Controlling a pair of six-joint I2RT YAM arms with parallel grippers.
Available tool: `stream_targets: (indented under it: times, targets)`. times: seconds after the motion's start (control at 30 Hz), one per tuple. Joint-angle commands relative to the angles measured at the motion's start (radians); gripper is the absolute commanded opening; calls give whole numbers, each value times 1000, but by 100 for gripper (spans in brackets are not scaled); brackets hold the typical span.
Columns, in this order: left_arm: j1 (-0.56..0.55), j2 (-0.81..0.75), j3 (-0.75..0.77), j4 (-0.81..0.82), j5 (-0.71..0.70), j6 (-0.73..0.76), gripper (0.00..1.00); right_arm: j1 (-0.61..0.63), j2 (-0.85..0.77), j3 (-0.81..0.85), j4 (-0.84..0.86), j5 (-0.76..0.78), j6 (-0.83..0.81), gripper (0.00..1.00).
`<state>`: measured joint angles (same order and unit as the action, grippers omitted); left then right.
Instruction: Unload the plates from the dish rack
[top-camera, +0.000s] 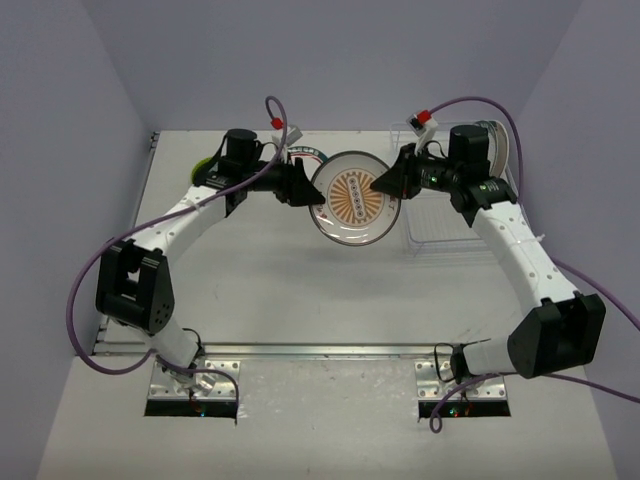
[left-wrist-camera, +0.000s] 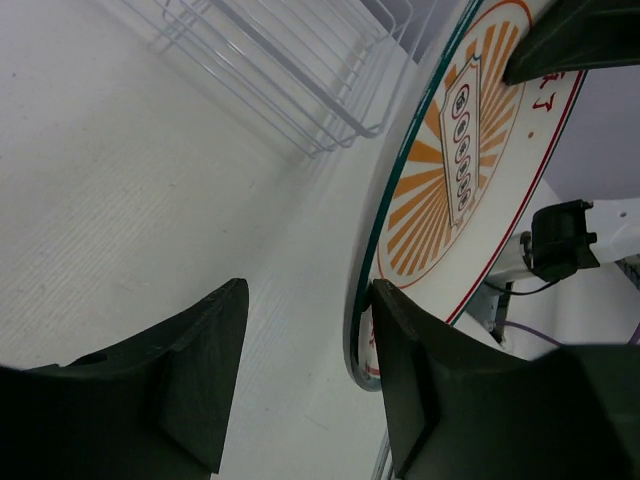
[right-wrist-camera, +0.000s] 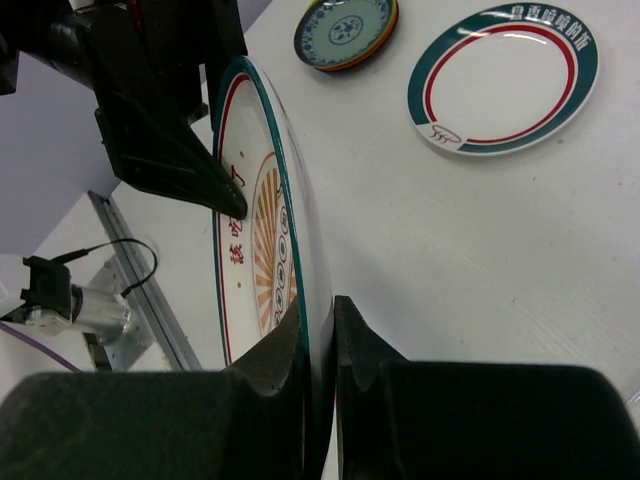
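While the overhead view sets the sunburst plate (top-camera: 352, 198) between the two arms, over the table (top-camera: 260, 290) and just left of the dish rack (top-camera: 452, 228), only the wrist cameras tell us how it is held; from the right wrist we see the right gripper (right-wrist-camera: 320, 340) clenched on the plate's rim, a finger pressed to either face; from the left wrist we see the left gripper (left-wrist-camera: 308, 375) released, its jaws wide apart, the opposite rim standing in the gap close against one finger, though we cannot tell whether it touches; the right wrist also shows a banded plate (right-wrist-camera: 503, 78), white with a teal and red rim, lying flat on the table, and near it a small patterned plate (right-wrist-camera: 347, 28) with an orange edge under it; the held plate is white, with orange rays around a central panel of small rings, red characters, and a thin green edge with a red line inside.
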<state>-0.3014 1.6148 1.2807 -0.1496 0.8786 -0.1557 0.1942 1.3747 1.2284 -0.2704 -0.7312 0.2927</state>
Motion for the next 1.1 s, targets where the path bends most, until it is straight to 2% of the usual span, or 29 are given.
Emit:
stream_targets:
  times: [0.0,0.1,0.13,0.2,0.23,0.27,0.3,0.37,0.43,0.53,0.73,1.07]
  targets:
    - [-25,18,24,9,12,39,36,14,-1,21,75,-42,45,0]
    - [-24,37,33,-2,13,33,17,14,0,27,59,5,35,4]
    - [-24,46,37,-7,16,32,11,14,0,29,51,33,33,7]
    - [-21,65,44,-17,14,34,1,16,0,27,39,95,37,20]
    - [-20,73,53,-22,10,39,0,14,-1,19,35,116,38,28]
    - [-14,88,65,-31,-5,42,0,13,-3,13,32,154,41,48]
    - [-6,100,74,-37,-16,40,0,12,-4,7,29,182,40,63]
    - [20,127,98,-45,-48,21,0,5,-8,-3,20,242,36,82]
    - [79,175,136,-39,-106,-14,0,-10,-19,-17,16,327,34,95]
    - [152,247,212,-48,-151,-77,0,-61,-28,-33,16,403,49,99]
    - [238,389,360,-75,-216,-126,0,-236,-19,-41,6,395,111,99]
    - [247,538,453,0,-327,-176,5,-270,-27,-45,4,498,72,99]
